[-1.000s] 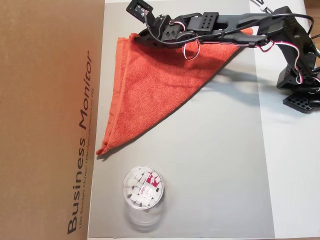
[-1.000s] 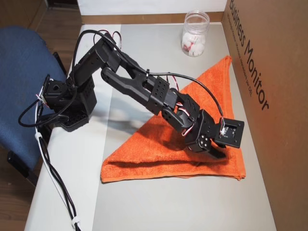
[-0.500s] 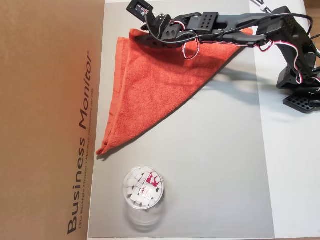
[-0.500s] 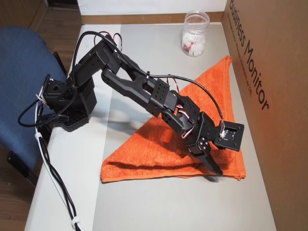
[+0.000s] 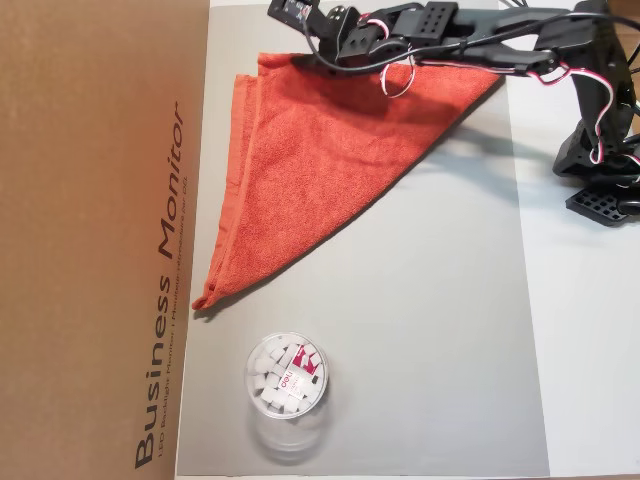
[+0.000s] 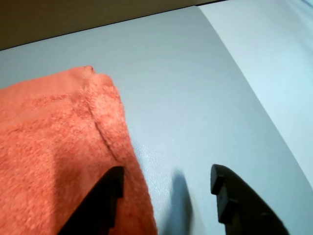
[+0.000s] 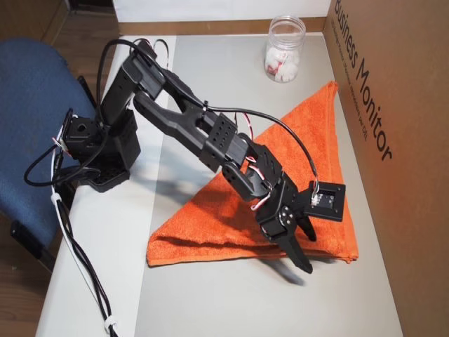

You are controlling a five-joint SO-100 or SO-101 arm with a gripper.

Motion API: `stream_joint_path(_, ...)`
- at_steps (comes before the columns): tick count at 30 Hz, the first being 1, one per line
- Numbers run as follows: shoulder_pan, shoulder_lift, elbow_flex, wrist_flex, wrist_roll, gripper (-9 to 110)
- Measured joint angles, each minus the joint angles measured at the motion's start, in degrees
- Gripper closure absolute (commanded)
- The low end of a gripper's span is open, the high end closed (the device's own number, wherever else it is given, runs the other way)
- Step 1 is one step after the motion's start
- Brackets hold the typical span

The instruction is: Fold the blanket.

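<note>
On the grey mat lie one blanket [image 5: 318,160] and one tub [image 5: 286,376]; jaws [image 6: 166,188] part open, empty.

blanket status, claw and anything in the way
Claw open, empty, straddling the blanket's edge. Blanket folded into a triangle, flat on the grey mat. Clear tub sits apart, cardboard box alongside; neither blocking.

Grey table [image 7: 210,302], blue chair [image 7: 31,84], brown wooden floor [image 7: 21,309].
</note>
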Motion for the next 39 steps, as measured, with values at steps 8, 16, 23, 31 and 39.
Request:
stream_joint_path(8,0.79,9.84,9.14,0.00,-0.44,83)
stream_joint_path(16,0.88,20.04,20.39,0.00,-3.78,88)
stream_joint_path(23,3.87,30.59,31.82,0.18,-4.48,102)
stream_joint_path(31,5.71,46.41,46.41,0.18,-4.22,101)
stream_joint_path(39,8.53,64.86,63.02,0.18,1.67,101)
